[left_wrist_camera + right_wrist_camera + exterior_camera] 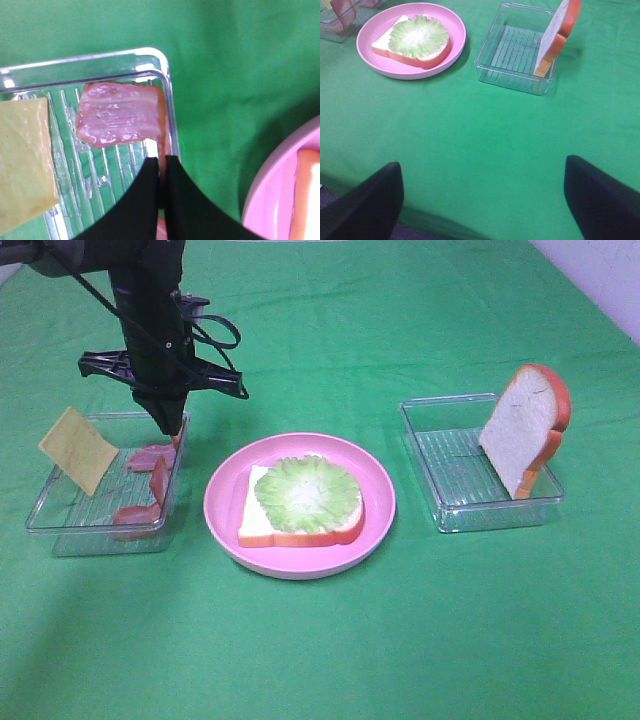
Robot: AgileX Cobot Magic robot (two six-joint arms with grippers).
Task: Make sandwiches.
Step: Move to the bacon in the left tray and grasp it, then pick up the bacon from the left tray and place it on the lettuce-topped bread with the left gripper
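A white bread slice [262,525] topped with frilly green lettuce [308,492] lies on the pink plate [222,510]. A second bread slice [520,430] leans upright in the right clear tray [450,475]. The left clear tray [60,525] holds a yellow cheese square [78,448] and reddish-pink bacon strips [150,457]. My left gripper [168,428] reaches down at that tray's right wall. In the left wrist view the left gripper [161,167] is shut on the thin raised edge of a flat bacon strip [161,147]. My right gripper [482,200] hangs open over bare cloth.
Green cloth [320,640] covers the whole table. The plate [372,30] and the right tray [515,60] lie ahead of the right gripper. The left arm's black body [150,320] stands over the back of the left tray.
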